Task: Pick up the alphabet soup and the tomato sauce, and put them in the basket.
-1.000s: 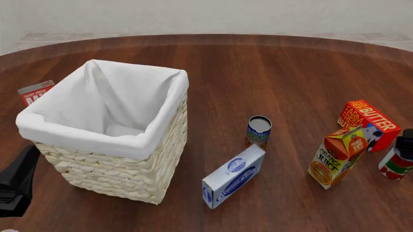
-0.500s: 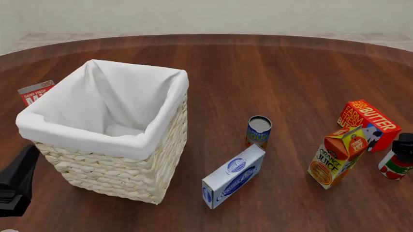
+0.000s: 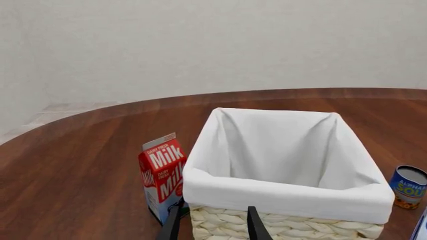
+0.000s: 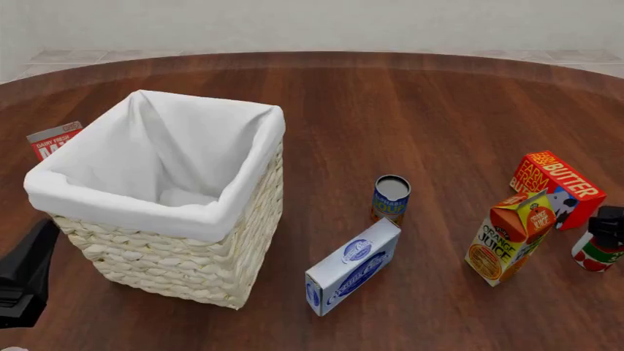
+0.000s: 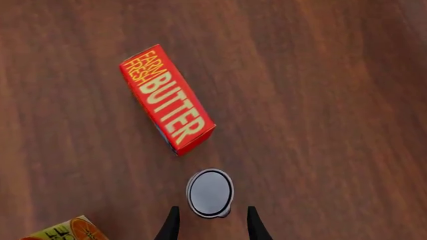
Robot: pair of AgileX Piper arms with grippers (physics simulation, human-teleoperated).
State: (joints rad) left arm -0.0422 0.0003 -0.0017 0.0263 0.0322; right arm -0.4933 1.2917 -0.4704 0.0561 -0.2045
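The tomato sauce (image 4: 592, 254), a white can with red and green marks, stands at the table's far right; in the right wrist view its grey top (image 5: 209, 192) shows. My right gripper (image 5: 212, 210) is open just above it, one finger on each side of the can (image 4: 609, 219). The alphabet soup (image 4: 391, 197), a blue can with yellow marks, stands upright mid-table (image 3: 407, 186). The basket (image 4: 234, 219), cream wicker with white lining, sits at the left. My left gripper (image 3: 212, 216) is open and holds nothing, low beside the basket's (image 3: 287, 220) near wall.
A red butter box (image 4: 557, 187) (image 5: 167, 97) and an orange juice carton (image 4: 509, 238) stand close to the tomato sauce. A blue-and-white box (image 4: 353, 266) lies in front of the soup. A milk carton (image 3: 162, 175) stands left of the basket (image 4: 54, 139).
My right gripper has shifted slightly left and lower over the tomato sauce. The left arm and all objects have stayed put.
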